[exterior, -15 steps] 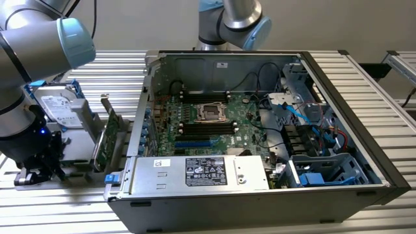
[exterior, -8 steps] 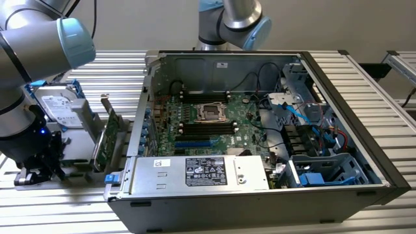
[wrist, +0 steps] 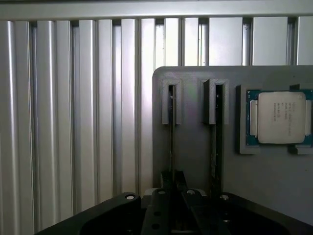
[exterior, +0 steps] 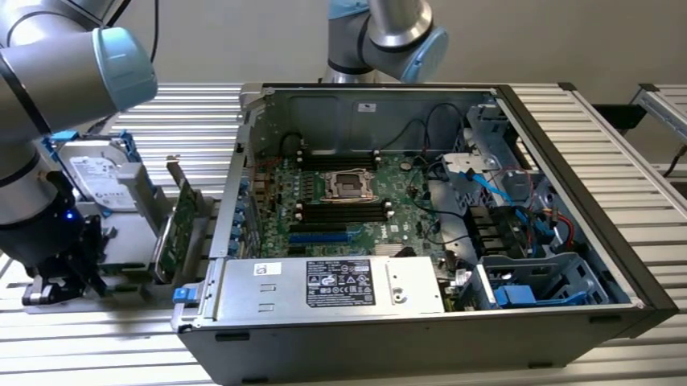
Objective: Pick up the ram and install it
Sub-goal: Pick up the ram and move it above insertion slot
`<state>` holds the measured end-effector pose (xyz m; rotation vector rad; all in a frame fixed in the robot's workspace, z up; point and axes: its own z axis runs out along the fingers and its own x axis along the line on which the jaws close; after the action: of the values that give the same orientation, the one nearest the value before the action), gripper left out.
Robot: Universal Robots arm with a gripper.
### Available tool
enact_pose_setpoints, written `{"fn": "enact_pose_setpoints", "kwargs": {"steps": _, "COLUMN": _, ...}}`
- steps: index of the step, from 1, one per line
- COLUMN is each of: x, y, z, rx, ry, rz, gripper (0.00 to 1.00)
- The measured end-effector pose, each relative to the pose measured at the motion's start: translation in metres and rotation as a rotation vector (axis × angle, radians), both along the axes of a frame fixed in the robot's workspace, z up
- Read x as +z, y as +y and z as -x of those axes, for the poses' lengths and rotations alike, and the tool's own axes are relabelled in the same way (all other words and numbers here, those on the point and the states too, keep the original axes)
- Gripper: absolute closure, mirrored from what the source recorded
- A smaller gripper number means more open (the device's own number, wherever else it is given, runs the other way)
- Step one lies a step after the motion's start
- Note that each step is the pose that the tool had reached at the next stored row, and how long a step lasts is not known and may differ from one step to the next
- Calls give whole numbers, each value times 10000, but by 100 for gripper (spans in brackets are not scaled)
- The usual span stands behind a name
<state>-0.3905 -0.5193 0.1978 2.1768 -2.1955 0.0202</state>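
Ram, a long narrow board seen edge-on as a thin line [wrist: 171, 132], sits pinched between the black gripper's [wrist: 174, 179] closed fingers [wrist: 167, 180], running ahead of them in a grey plastic holder's [wrist: 195, 147] slot, a silver-lidded square processor [wrist: 281, 117] farther off.

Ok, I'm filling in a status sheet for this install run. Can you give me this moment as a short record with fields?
gripper: low over the grey holder, to the exterior view's left of the PC case
ram: apparently the thin board seen edge-on, standing in a holder slot right at the gripper; not installed
processor: lying in the holder's recess
motherboard: inside the open PC case; no green stick seen in its slots
table: slatted metal, carrying the PC case
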Motion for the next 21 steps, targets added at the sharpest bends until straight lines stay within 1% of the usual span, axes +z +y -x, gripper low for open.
{"fn": "enact_pose_setpoints", "kwargs": {"steps": 2, "x": 46, "y": 0, "z": 0, "rx": 0, "ry": 1, "rz": 1, "gripper": 86}}
{"fn": "enact_pose_setpoints", "kwargs": {"steps": 6, "x": 171, "y": 0, "z": 0, "rx": 0, "ry": 2, "rz": -1, "gripper": 86}}
{"fn": "enact_pose_setpoints", "kwargs": {"steps": 16, "x": 623, "y": 0, "z": -8, "rx": 1, "ry": 4, "rz": 0, "gripper": 86}}
{"fn": "enact_pose_setpoints", "kwargs": {"steps": 19, "x": 760, "y": 0, "z": -51, "rx": 16, "ry": 5, "rz": -2, "gripper": 86}}
{"fn": "enact_pose_setpoints", "kwargs": {"steps": 21, "x": 850, "y": 0, "z": -89, "rx": 68, "ry": 4, "rz": -19, "gripper": 86}}
